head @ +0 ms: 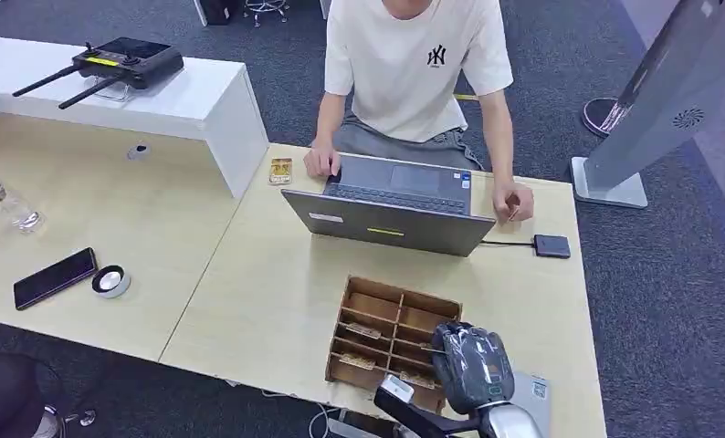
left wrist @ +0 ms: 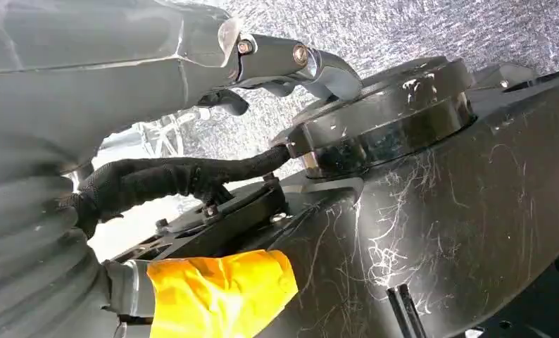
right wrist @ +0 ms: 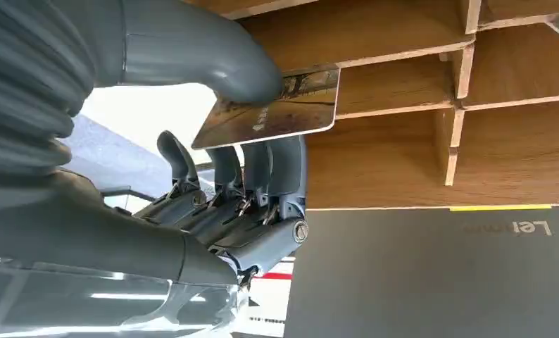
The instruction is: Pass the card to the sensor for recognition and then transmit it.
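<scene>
A: From the head view, where is the right hand (head: 471, 362)?

B: Low on the near edge of the desk (head: 249, 310), over the near right corner of the wooden compartment box (head: 391, 339). Its grey ribbed back faces the camera, so only a thin edge of what it carries shows from there.

A: And the right wrist view?

B: That settles it. The thick grey thumb (right wrist: 213, 56) presses the card (right wrist: 273, 113) against the darker fingers (right wrist: 262, 165) beneath it, so the right hand is clamped on the card. The card sits just in front of the box's dividers, and the grey lid of the laptop (right wrist: 438, 274) lies past them.

A: The sensor?

B: A small dark flat device (head: 551, 245) lies on the desk right of the laptop, with a cable running to it, well apart from the hand. A person (head: 414, 73) sits on the far side, both hands at the laptop.

A: The left hand (left wrist: 122, 63)?

B: The left wrist view shows its grey cover and a fingertip over carpet; I cannot tell whether its fingers are apart or together.

A: Other items?

B: A phone (head: 55, 277) and a round puck (head: 110, 281) lie on the left part of the desk.
</scene>
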### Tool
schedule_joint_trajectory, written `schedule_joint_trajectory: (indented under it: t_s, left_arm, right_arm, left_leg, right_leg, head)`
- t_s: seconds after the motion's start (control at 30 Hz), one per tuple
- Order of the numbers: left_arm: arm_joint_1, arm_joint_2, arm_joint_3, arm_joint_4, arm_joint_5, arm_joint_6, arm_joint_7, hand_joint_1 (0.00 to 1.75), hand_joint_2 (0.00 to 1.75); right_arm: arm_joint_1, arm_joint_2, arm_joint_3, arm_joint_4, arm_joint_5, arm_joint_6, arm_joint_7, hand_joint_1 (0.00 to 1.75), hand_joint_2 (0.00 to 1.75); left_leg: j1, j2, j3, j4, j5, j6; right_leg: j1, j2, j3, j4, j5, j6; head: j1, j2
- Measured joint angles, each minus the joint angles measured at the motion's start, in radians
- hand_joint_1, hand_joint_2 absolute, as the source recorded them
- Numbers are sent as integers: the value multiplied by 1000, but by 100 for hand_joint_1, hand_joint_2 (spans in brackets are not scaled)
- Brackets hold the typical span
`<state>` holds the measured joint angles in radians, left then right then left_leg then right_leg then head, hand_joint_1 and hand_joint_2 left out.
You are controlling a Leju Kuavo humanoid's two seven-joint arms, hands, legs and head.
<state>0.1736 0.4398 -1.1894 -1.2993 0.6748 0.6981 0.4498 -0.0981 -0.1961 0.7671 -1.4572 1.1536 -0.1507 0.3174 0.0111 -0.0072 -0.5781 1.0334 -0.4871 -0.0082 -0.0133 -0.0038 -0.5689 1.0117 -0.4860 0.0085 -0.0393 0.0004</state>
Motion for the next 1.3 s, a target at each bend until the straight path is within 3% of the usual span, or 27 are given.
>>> schedule_joint_trajectory:
  t_s: [0.37, 0.6, 0.8, 1.07, 1.17, 1.3]
  left_arm:
    - [3, 2, 3, -14, -45, 0, 42, 0, 175]
    - [17, 2, 16, -28, -68, 0, 55, 0, 175]
    - [25, 8, 24, -37, -71, 0, 58, 0, 175]
    - [39, 9, 39, -46, -72, 0, 59, 0, 175]
    - [44, 9, 45, -48, -72, 0, 59, 0, 175]
    - [53, 9, 55, -52, -76, 0, 59, 0, 175]
  right_arm:
    - [15, 13, -29, -17, -31, -4, -5, 154, 175]
    - [30, 13, -54, -73, -56, -18, -19, 154, 175]
    - [38, 15, -77, -129, -124, -13, -37, 155, 175]
    - [49, 15, -110, -209, -265, 44, -60, 157, 175]
    - [55, 15, -126, -236, -310, 53, -69, 169, 175]
    - [67, 15, -151, -272, -375, 54, -81, 171, 175]
  left_leg:
    - [0, 0, 0, 0, 0, 0]
    - [0, 0, 0, 0, 0, 0]
    - [0, 0, 0, 0, 0, 0]
    - [0, 0, 0, 0, 0, 0]
    - [0, 0, 0, 0, 0, 0]
    - [0, 0, 0, 0, 0, 0]
  right_leg:
    - [0, 0, 0, 0, 0, 0]
    - [0, 0, 0, 0, 0, 0]
    - [0, 0, 0, 0, 0, 0]
    - [0, 0, 0, 0, 0, 0]
    - [0, 0, 0, 0, 0, 0]
    - [0, 0, 0, 0, 0, 0]
  head:
    - [0, 0]
    - [0, 0]
    - [0, 0]
    - [0, 0]
    - [0, 0]
    - [0, 0]
